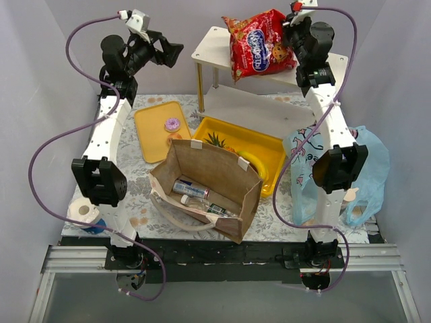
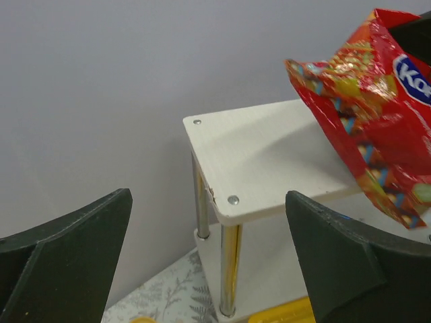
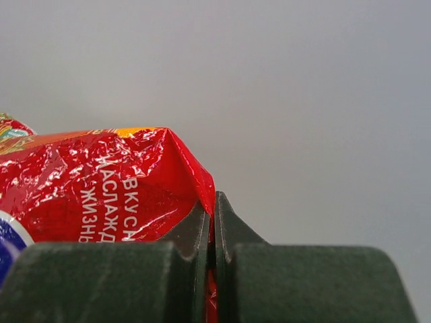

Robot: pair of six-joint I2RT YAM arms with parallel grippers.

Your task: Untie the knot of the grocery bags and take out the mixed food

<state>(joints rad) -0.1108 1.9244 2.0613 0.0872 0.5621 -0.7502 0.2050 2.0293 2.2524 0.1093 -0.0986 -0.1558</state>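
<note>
My right gripper (image 1: 291,33) (image 3: 214,208) is shut on the edge of the big red cookie packet (image 1: 259,44) (image 3: 101,188), which hangs over the top of the white shelf (image 1: 212,47). My left gripper (image 1: 172,52) (image 2: 209,269) is open and empty, raised at the back left, facing the shelf (image 2: 269,161) and the packet (image 2: 377,114). The brown paper bag (image 1: 225,168) lies open in the middle with a can (image 1: 190,189) and a bottle (image 1: 205,205) inside. The light-blue plastic bag (image 1: 370,168) lies at the right, partly behind my right arm.
A deep yellow tray (image 1: 273,145) behind the paper bag holds a small pineapple (image 1: 215,140) and a banana (image 1: 254,165). A flat yellow tray (image 1: 151,134) holds a pink-iced doughnut (image 1: 172,124). A white toilet paper roll (image 1: 85,210) sits at the near left edge.
</note>
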